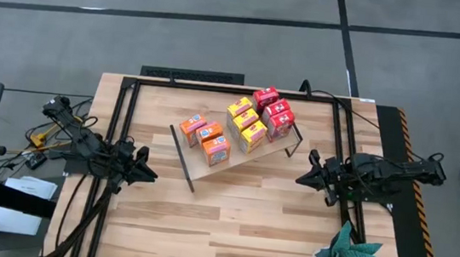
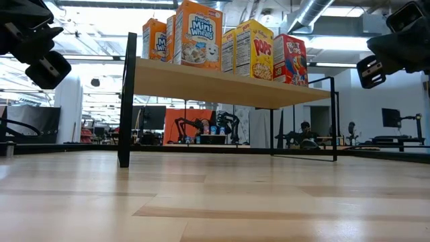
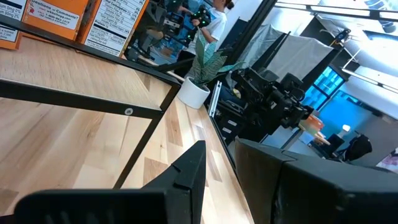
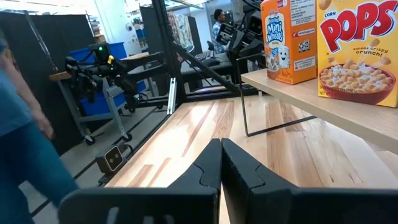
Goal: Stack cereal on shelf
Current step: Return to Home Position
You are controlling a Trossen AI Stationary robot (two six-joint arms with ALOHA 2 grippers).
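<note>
Nine cereal boxes stand on the shelf (image 1: 200,170), which sits slantwise mid-bench (image 1: 228,231): three orange (image 1: 210,134), three yellow (image 1: 246,120), three red (image 1: 273,111). In the low view the rear boxes are mostly hidden behind the front ones, and both arms are cut off at the upper corners. The left tool (image 1: 150,173) hovers off the shelf's left end, fingers (image 3: 189,171) slightly apart and grasping nothing. The right tool (image 1: 300,178) hovers off the right end, clenched on nothing (fingers (image 4: 208,168) nearly touching). A potted plant (image 1: 350,256) stands at the bench's near right corner, its pot largely covered by leaves.
</note>
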